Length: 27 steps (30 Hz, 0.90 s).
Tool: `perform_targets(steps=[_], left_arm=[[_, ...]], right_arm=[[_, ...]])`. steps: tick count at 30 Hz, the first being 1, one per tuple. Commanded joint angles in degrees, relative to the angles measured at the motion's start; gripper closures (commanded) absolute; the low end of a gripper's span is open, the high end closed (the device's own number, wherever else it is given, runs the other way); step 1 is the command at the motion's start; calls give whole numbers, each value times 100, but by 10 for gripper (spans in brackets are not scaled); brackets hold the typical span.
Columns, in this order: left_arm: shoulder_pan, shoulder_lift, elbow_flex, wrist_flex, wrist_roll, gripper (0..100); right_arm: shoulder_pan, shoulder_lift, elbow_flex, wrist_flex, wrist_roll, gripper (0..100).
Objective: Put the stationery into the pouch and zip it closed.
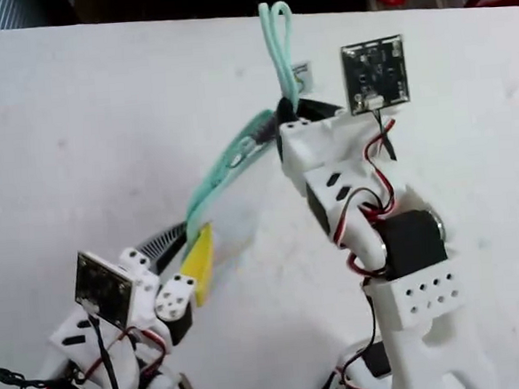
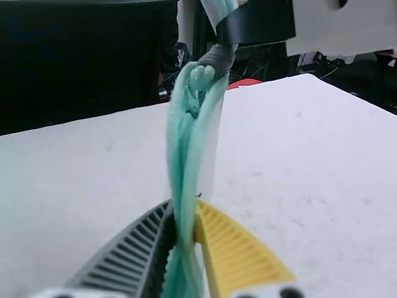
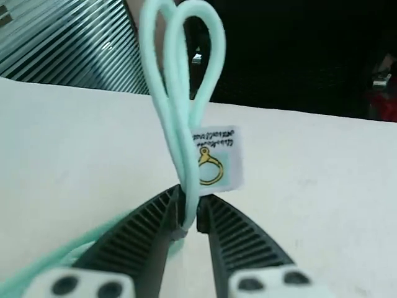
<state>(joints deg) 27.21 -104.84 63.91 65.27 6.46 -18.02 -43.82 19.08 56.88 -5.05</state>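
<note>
**Pouch strung between my two tools, contents unreadable**

Nearest me, in the high view, my left tool (image 1: pixel 196 227) sits at about 7 o'clock. It is clamped on the teal-trimmed edge of the pouch (image 1: pixel 226 166). My left wrist camera shows this best: the grey finger (image 2: pixel 133 251) and the yellow finger (image 2: pixel 239 251) press the bunched teal edge from either side. The roots of both fingers are cut off by the frame.

From that grip the pouch runs up toward 1 o'clock, lifted off the surface (image 1: pixel 77 127). Its clear side is hard to separate from the white beneath it. I cannot make out what lies inside it, nor whether the zip is open or closed.

At the far end, my left wrist view catches a grey nub (image 2: pixel 216 57) where the teal edge stops. I cannot tell whether it is the zip pull. The high view shows that spot just left of my right tool's fingertips.

My right tool (image 3: pixel 189 195) is at about 12 o'clock in the high view. Its two black fingers are pinched tight on the base of the teal cord loop (image 3: pixel 180 87). My right wrist camera shows the loop standing up beyond the fingertips, with a small white label (image 3: pixel 214 156) touching it. From above the label is a small pale patch, partly covered. The print on it is too small for me to tell.
</note>
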Motion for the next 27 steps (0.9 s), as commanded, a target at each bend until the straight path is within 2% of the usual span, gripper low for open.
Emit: perform_targets(steps=[1, 11, 16, 27], left_arm=[[-31, 22, -9, -193, -26, 978], [-31, 22, -9, -167, -35, 978], [-31, 22, -9, -167, -35, 978], [-31, 22, -9, -158, -35, 979]], right_arm=[[602, -84, -62, -145, -158, 981], [1182, -75, -18, -602, -167, 981], [1077, -66, 26, -743, -167, 981], [1156, -66, 1108, -2343, -149, 981]])
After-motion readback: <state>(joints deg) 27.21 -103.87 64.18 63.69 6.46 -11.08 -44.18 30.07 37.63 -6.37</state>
